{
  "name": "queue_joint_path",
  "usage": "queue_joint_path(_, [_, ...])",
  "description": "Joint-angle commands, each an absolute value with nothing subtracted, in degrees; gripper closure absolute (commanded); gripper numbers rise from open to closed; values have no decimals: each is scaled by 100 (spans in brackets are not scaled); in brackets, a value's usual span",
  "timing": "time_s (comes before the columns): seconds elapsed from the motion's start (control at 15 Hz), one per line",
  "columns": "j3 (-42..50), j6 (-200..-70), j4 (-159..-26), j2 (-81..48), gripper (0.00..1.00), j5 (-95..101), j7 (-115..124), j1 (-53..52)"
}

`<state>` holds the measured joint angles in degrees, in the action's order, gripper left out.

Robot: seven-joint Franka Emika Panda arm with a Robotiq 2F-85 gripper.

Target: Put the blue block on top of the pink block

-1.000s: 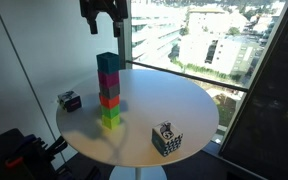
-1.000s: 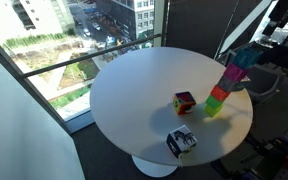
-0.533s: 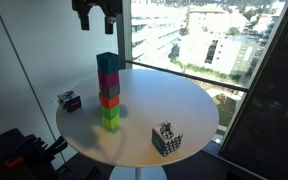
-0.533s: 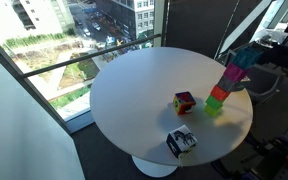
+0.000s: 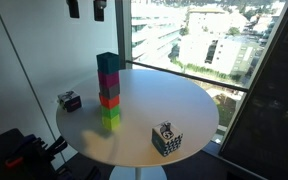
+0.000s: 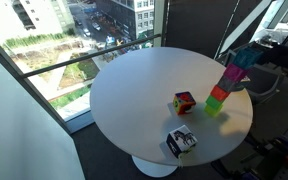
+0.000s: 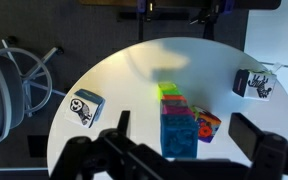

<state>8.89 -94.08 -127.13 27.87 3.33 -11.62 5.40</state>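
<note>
Hovering high above the table [image 5: 184, 95], my gripper [image 5: 87, 8] has its jaws spread wide with nothing between them. I see the blue block [image 5: 107, 62] resting on the pink block [image 5: 108, 80], topping a tower of cubes [image 5: 109, 100] left of the table's middle; a patterned cube [image 5: 166, 138] sits at the near edge, to the right.

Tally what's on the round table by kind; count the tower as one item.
Tower of plain coloured cubes: 1 (blue block on top, resting on the pink block)
Black-and-white patterned cubes: 2
Multicoloured cube: 1
Total: 4
</note>
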Motion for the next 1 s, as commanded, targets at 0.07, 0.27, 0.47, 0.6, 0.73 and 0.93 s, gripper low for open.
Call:
queue_joint_path(0.07, [932,-9333,-12791,3263,0,324,-1181,576])
queue_joint_path(0.27, [984,-9358,-12786,3479,0,301,-1187,582])
queue_joint_path(0.47, [1044,-9363,-12795,3626,0,274,-1219,562])
queue_joint_path(0.6, [1008,-9383,-12744,3513,0,332,-1160,549])
queue_joint_path(0.73, [1016,-9383,-12753,3553,0,332,-1160,549])
queue_joint_path(0.93, [1016,-9383,-12763,3555,0,332,-1160,550])
